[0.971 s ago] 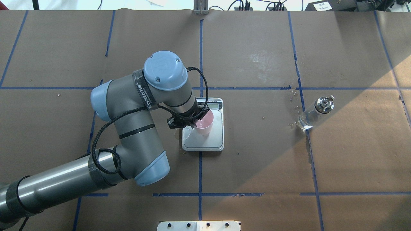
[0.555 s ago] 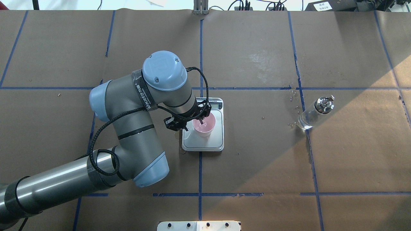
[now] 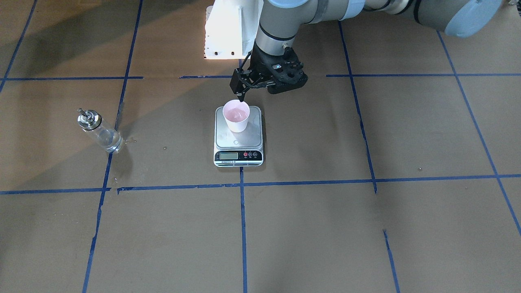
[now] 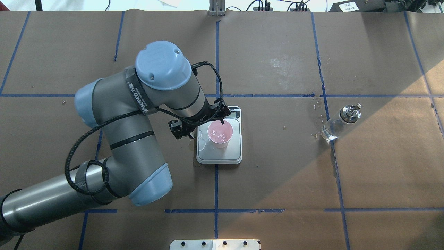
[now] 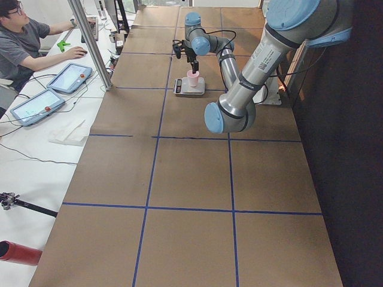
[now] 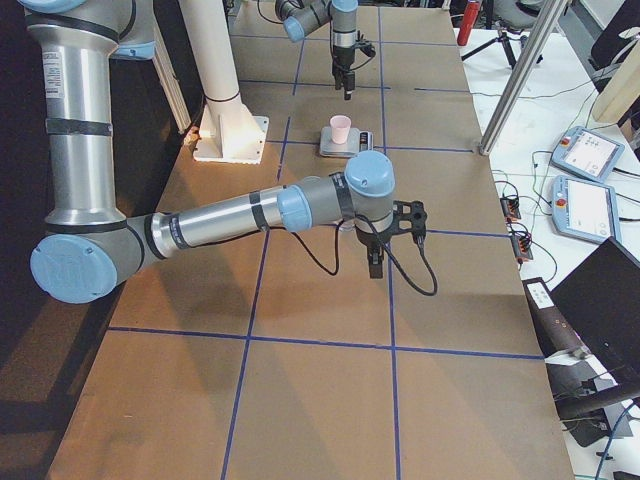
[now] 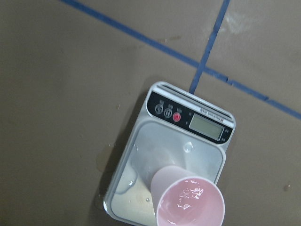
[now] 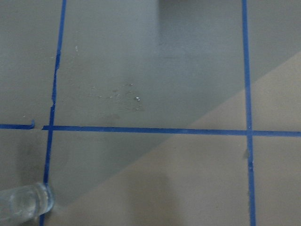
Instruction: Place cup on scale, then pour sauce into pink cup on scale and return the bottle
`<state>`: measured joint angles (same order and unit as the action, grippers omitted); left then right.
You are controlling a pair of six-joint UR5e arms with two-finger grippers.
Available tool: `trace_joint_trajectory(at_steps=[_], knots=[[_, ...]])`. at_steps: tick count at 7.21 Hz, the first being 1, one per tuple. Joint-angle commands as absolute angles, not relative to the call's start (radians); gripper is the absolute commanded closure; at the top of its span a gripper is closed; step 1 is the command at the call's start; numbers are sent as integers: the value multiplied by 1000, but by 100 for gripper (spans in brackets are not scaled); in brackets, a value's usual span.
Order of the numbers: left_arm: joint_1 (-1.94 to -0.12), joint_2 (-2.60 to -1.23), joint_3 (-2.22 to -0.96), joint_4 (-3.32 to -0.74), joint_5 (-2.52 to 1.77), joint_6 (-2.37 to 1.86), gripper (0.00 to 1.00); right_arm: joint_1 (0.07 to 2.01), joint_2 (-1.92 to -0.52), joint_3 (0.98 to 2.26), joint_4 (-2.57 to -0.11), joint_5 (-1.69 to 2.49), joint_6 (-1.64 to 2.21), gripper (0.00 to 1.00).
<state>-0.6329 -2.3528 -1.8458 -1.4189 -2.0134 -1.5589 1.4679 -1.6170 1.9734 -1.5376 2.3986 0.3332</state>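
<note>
The pale pink cup (image 3: pixel 236 116) (image 4: pixel 220 133) stands upright on the silver scale (image 3: pixel 244 140) (image 4: pixel 233 152), toward the platform's robot side, with wet glints inside. In the left wrist view the cup (image 7: pixel 190 202) sits at the bottom, on the wet scale platform (image 7: pixel 155 155). My left gripper (image 3: pixel 252 91) (image 4: pixel 207 125) is open and empty, just above the cup's rim on the robot side. The clear glass bottle (image 3: pixel 99 132) (image 4: pixel 338 123) with its silver pourer stands far off on my right, its base in the right wrist view (image 8: pixel 23 202). My right gripper (image 6: pixel 373 262) shows only in the exterior right view, so I cannot tell whether it is open or shut.
The robot's white base plate (image 3: pixel 226 32) (image 4: pixel 215 244) is behind the scale. Water droplets (image 4: pixel 317 104) lie on the brown paper near the bottle. An operator (image 5: pixel 24 42) sits at a side bench with tablets. Blue tape lines cross the table.
The cup went from tilted in my left gripper to standing upright on the scale. The left gripper let go of its rim and moved up and back toward the left.
</note>
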Motion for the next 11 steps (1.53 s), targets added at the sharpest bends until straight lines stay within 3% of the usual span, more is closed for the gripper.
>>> trace_joint_trajectory(at_steps=[1, 4, 7, 9, 11], knots=[[-765, -2326, -1902, -1335, -2089, -1375, 0, 1322, -1687, 2211, -1536, 2353, 592, 0], [-903, -2196, -1997, -1333, -2114, -1147, 0, 1029, -1754, 2397, -1411, 2116, 1034, 0], [-1012, -2088, -2020, -1325, -2114, -883, 0, 624, -1816, 2427, -1282, 1637, 1357, 0], [-1069, -2007, -2037, -1330, -2109, -708, 0, 382, -1816, 2404, -1290, 1293, 1515, 0], [-1139, -1912, -2028, -1338, -2100, -436, 0, 293, -1757, 2256, -1289, 1052, 1571, 0]])
